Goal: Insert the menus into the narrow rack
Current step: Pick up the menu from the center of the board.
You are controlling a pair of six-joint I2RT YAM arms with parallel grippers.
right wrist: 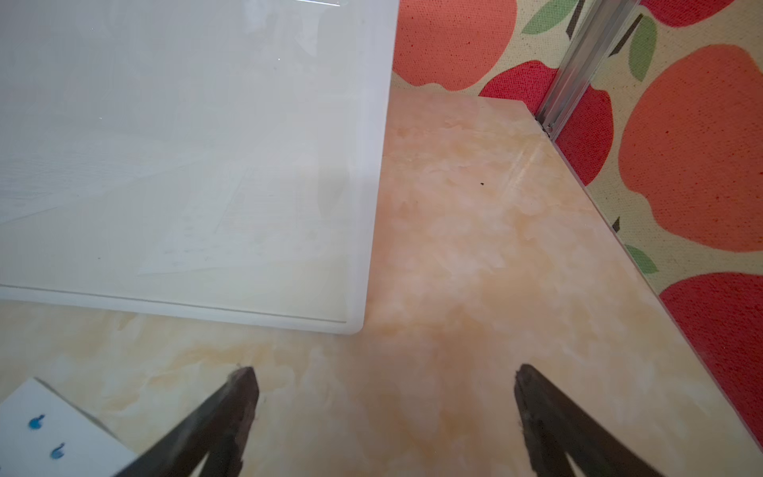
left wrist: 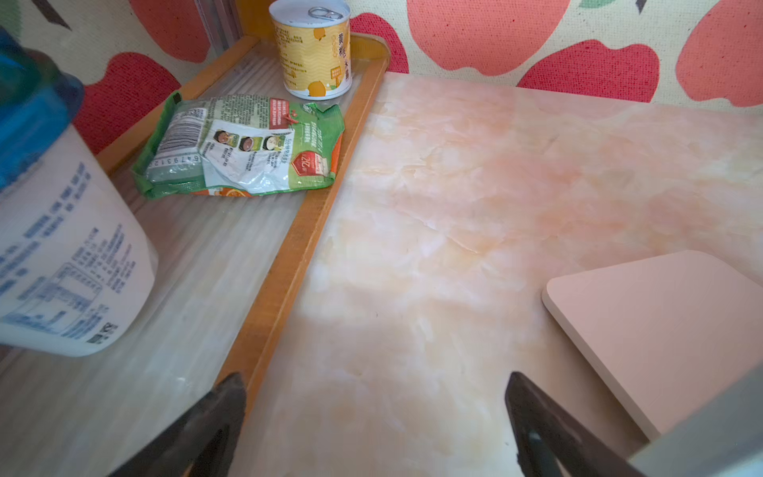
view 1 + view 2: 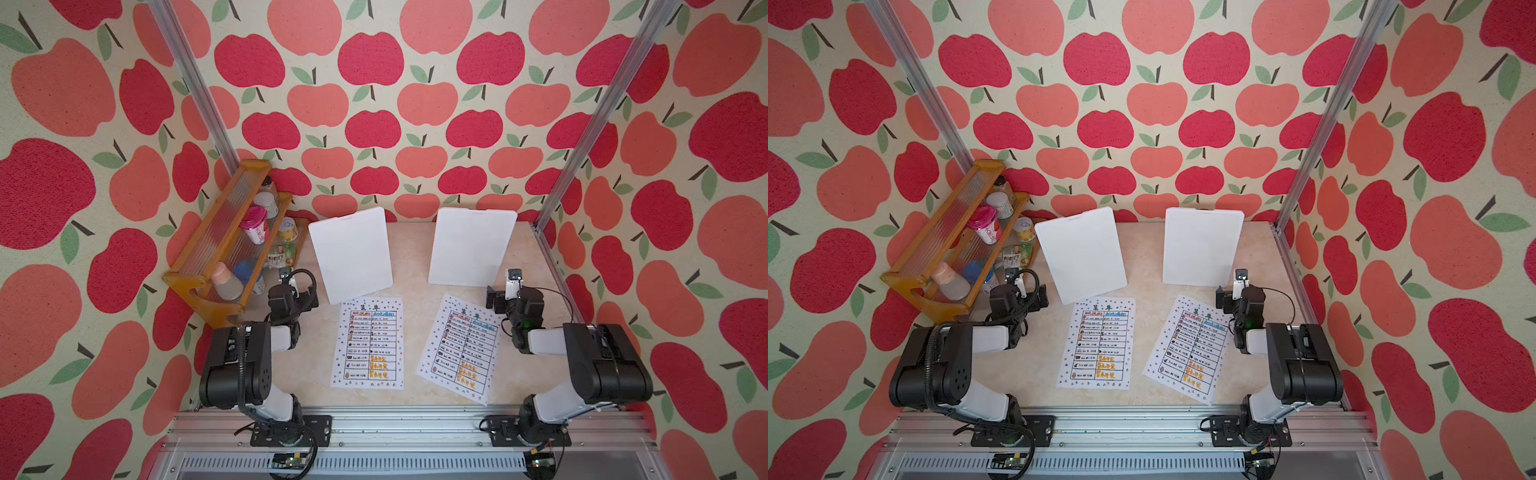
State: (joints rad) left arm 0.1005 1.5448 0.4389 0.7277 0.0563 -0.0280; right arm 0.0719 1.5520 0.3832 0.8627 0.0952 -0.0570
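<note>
Two menus lie flat on the marble table in both top views: the left menu [image 3: 368,345] [image 3: 1098,345] squarely, the right menu [image 3: 459,349] [image 3: 1187,349] turned slightly. Behind them stand two thin white upright panels, which I take for the narrow rack: a left panel [image 3: 351,253] [image 2: 660,330] and a right panel [image 3: 471,247] [image 1: 186,165]. My left gripper [image 3: 297,289] [image 2: 373,388] is open over bare table between the shelf and the left panel. My right gripper [image 3: 505,291] [image 1: 384,380] is open beside the right panel's corner, and a menu corner [image 1: 49,429] shows nearby.
An orange wooden shelf [image 3: 224,245] [image 2: 289,247] stands along the left wall. It holds a yellow can [image 2: 311,49], a green packet [image 2: 247,144] and a white bottle [image 2: 62,247]. Aluminium posts [image 3: 590,124] rise at the back corners. A metal rail [image 3: 395,419] runs along the front.
</note>
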